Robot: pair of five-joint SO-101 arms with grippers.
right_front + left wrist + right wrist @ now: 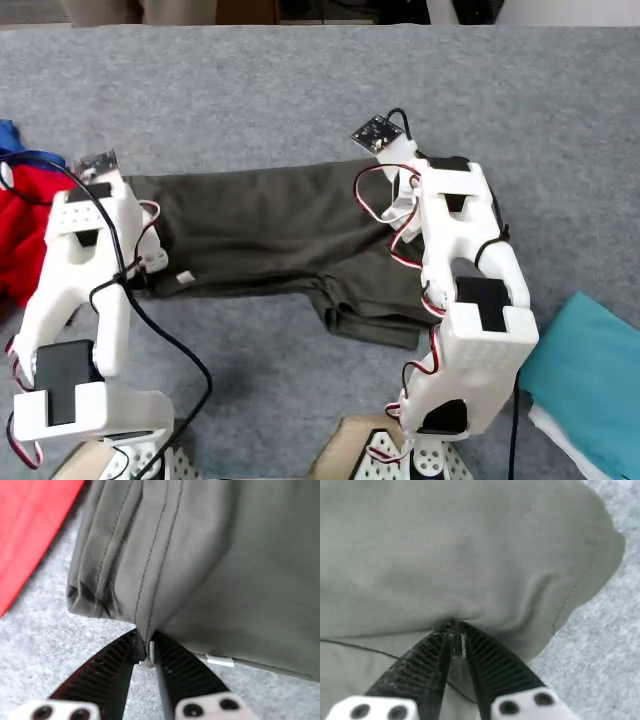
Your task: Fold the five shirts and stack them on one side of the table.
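Left hand [145, 654] is pinched on a folded edge of the olive shirt [260, 225], right hand [456, 642] on its other end; the shirt lies across the middle of the table [300, 80]. I'd carry both ends together, taut, so the fold lands square.

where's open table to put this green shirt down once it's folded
The widest bare stretch is the far strip of table beyond the green shirt. A smaller patch lies between that shirt and the teal shirt. The left edge is crowded by the red shirt; the left arm and right arm crowd the near side.
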